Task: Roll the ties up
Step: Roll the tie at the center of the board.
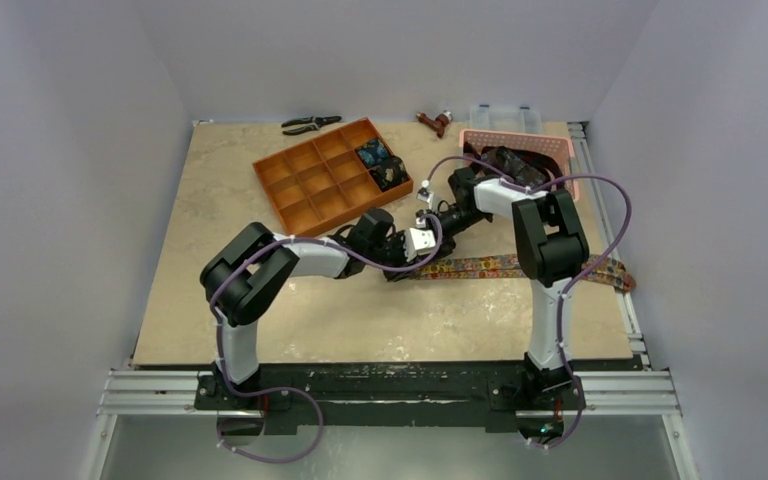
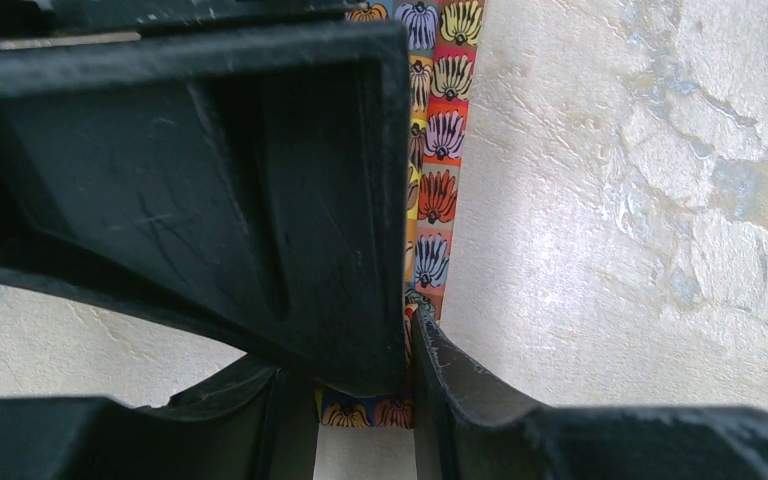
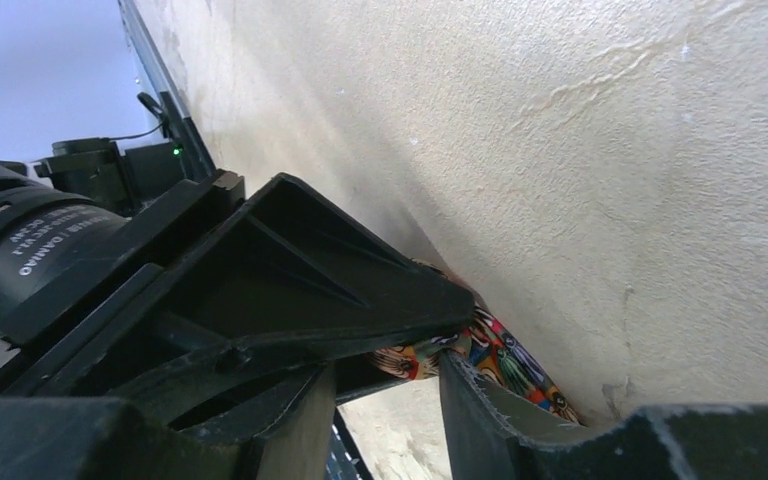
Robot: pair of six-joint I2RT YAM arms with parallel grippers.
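Jaws of the left gripper: sitting close together around one end of the flowery tie, but I cannot tell if they are squeezing it
Jaws of the right gripper: sitting a little apart, with the same end of the tie showing beside one finger; I cannot tell if they are holding it
Both grippers: meeting nose to nose near the middle of the table, each one's black finger poking into the other's camera view
Flowery tie: lying flat in a long strip, running from the grippers out toward the right edge of the table, and not rolled yet
Rolled ties: a dark blue one and a dark one are sitting in the right-hand boxes of the orange tray
Pink basket: sitting at the far right, holding more dark ties
Pliers: lying at the far edge of the table, behind the tray
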